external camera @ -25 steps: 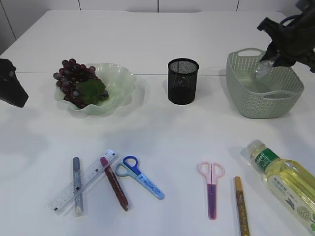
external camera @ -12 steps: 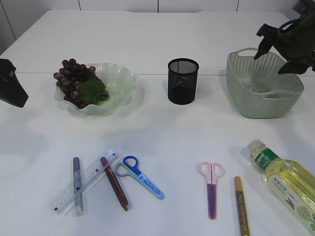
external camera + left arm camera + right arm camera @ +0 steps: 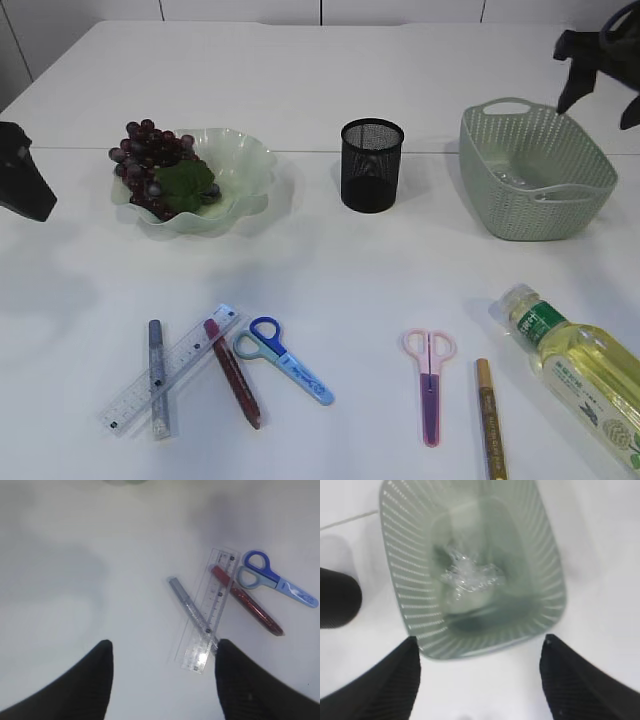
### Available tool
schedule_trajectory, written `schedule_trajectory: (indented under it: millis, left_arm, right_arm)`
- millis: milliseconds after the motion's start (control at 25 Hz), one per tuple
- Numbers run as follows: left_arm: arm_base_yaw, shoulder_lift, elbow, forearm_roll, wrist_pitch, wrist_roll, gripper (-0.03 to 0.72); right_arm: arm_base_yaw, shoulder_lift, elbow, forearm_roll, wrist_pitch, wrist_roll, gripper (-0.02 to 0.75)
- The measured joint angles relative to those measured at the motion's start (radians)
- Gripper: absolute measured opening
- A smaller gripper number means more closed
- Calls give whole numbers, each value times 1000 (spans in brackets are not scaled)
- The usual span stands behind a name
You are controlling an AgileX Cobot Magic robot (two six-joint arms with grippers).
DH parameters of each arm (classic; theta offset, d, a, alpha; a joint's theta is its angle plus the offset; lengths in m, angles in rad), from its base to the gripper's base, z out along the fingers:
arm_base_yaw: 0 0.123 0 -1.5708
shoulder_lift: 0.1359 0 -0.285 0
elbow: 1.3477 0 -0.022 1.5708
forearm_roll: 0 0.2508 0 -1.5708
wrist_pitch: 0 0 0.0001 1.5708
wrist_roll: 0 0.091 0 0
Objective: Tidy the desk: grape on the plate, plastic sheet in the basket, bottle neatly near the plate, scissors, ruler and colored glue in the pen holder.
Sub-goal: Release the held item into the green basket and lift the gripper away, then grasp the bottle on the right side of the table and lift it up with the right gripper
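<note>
The plastic sheet [image 3: 470,577] lies in the basket [image 3: 580,205], and both grippers hold nothing.

The right gripper [image 3: 598,72] hangs above the basket with its jaws spread wide (the crumpled clear sheet sits on the basket floor below it). The pen holder [image 3: 372,165] stands left of the basket. Further left of the basket is the plate [image 3: 245,165] with the grape [image 3: 145,160] on it. In front of the basket, the bottle [image 3: 580,375] lies on its side. The pink scissors [image 3: 430,380] and gold glue [image 3: 490,415] lie left of the bottle. The left gripper [image 3: 162,677] is wide apart, over the ruler [image 3: 207,615], the silver glue [image 3: 192,612], the red glue [image 3: 250,602] and the blue scissors [image 3: 275,577], far left of the basket.
</note>
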Motion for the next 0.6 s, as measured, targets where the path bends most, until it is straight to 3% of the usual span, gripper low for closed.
schedule_trajectory:
  millis: [280, 600]
  left_arm:
    - [0, 0, 0, 0, 0, 0, 468]
    - [0, 0, 0, -2, 0, 0, 467]
  right_arm:
    - [9, -161, 33, -103, 193, -138, 573]
    - [90, -327, 276, -103, 274, -285, 569]
